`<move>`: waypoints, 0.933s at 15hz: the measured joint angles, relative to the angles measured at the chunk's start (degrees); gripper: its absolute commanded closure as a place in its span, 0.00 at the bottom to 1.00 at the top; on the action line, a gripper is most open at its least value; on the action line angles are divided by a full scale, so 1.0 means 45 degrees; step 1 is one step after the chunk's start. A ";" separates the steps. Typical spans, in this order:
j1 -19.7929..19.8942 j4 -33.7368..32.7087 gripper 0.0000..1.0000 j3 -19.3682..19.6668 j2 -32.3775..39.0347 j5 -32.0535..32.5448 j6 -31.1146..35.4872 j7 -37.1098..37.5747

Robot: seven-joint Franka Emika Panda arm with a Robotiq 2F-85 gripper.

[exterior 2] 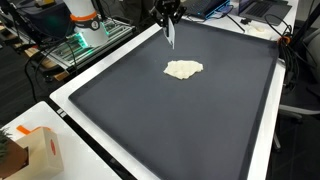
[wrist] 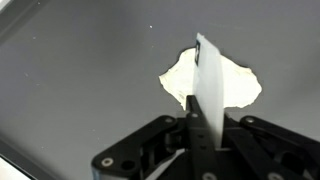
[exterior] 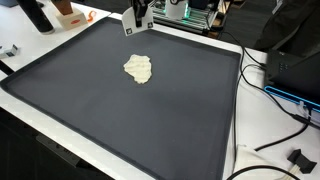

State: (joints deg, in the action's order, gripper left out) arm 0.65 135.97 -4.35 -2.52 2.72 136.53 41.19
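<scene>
The hand (exterior 2: 169, 22) is pinched shut on a thin white piece (exterior 2: 170, 37); it hangs over the dark grey mat (exterior 2: 150, 120), near the crumpled cloth (exterior 2: 183, 69).

Mat: the dark grey flat mat (exterior: 70, 90) lies on the white table (exterior: 246, 100), covering most of it.
Cloth: the cream crumpled cloth (exterior: 138, 68) lies on the mat, near its middle.
Gripper: the black gripper (exterior 2: 168, 18) hangs above the mat's far edge, apart from the cloth.
Piece: the white flat piece (exterior 2: 170, 36) sits between the gripper's fingers, pointing down; in the wrist view it stands before the cloth.
Box: the orange-and-white cardboard box (exterior 2: 38, 150) stands on the table, off the mat's corner.
</scene>
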 measured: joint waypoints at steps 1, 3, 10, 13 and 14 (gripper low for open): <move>0.0009 -0.0127 0.99 0.0096 0.0347 0.0001 0.0176 -0.0077; 0.0011 -0.0387 0.99 0.0293 0.1003 0.0000 0.0437 -0.0263; -0.0003 -0.1385 0.99 0.0829 0.2816 -0.0002 0.0962 -0.1215; -0.0041 -0.1665 0.99 0.1006 0.3371 -0.0005 0.1249 -0.1613; -0.0063 -0.1722 0.99 0.1054 0.3531 -0.0005 0.1380 -0.1714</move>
State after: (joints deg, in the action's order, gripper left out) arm 0.37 128.22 0.39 13.37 2.70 142.74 33.48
